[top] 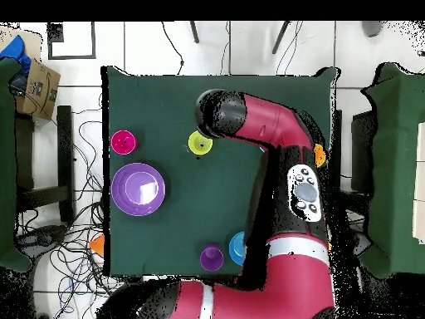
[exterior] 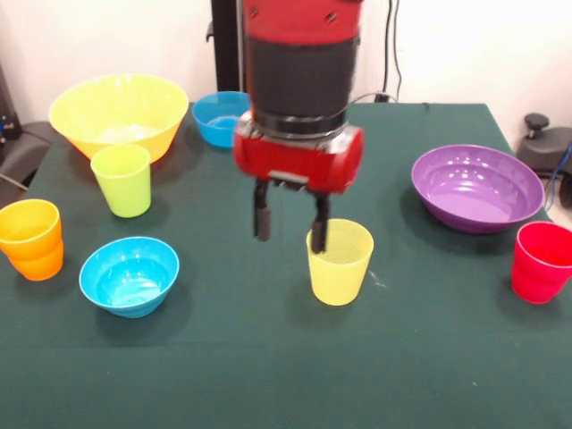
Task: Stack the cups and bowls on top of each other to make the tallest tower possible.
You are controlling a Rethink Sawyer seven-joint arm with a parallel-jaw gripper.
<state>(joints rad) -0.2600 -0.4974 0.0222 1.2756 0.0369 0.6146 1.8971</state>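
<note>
My gripper [exterior: 290,223] is open and empty, hanging over the table's middle. One of its fingers [exterior: 319,229] overlaps the left rim of an upright yellow cup [exterior: 340,262], which also shows in the overhead view [top: 200,143]. A lime green cup [exterior: 122,179] and an orange cup [exterior: 31,239] stand at the left. A small blue bowl [exterior: 130,275] sits near them. A second blue bowl [exterior: 219,116] and a large yellow bowl [exterior: 119,112] sit at the back. The purple bowl [exterior: 476,188] and a red cup [exterior: 541,261] are at the right. A purple cup [top: 212,257] shows only in the overhead view. No tower is in view.
My arm [top: 282,158] covers one side of the table in the overhead view and hides the gripper there. The red cup stands close to the table's right edge in the front view, the orange cup close to its left edge.
</note>
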